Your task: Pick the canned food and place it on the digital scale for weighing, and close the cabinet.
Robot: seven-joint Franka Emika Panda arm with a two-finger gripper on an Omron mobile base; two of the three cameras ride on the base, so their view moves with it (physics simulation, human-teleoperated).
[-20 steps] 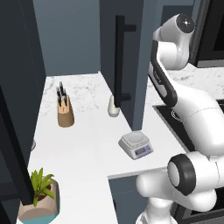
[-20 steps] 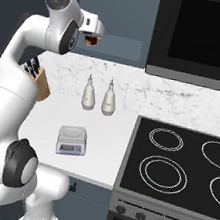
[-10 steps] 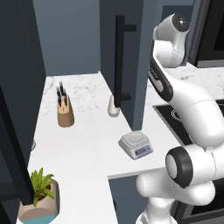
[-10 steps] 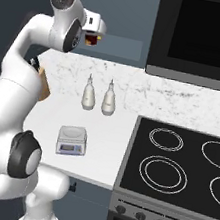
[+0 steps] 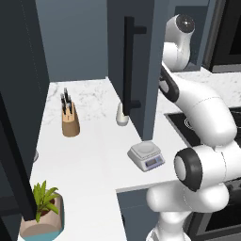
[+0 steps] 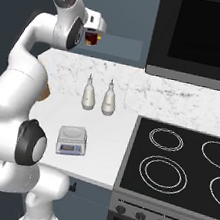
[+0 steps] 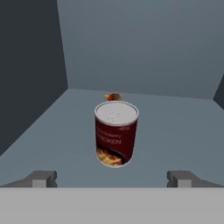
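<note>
The claw point(image 7: 112, 178) stands released before the dark red cylindrical can point(image 7: 116, 134) at frame centre; advance straight, then clench around its middle.

can point(image 7: 116, 133): upright, in cabinet point(image 5: 141, 61) | scale point(image 5: 146, 156): seemingly bare | door open

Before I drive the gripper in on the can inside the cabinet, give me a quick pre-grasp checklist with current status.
1. Gripper open wide enough for the canned food: ok, the fingertips stand apart on both sides of it.
2. Can upright on the shelf, centred ahead of the gripper: ok.
3. Can not yet touched or held: ok, it stands beyond the fingertips.
4. Small orange thing behind the can, contact with it: cannot tell.
5. Digital scale platform free to receive the can: ok.
6. Cabinet door open for access: ok, to be closed afterwards.
</note>
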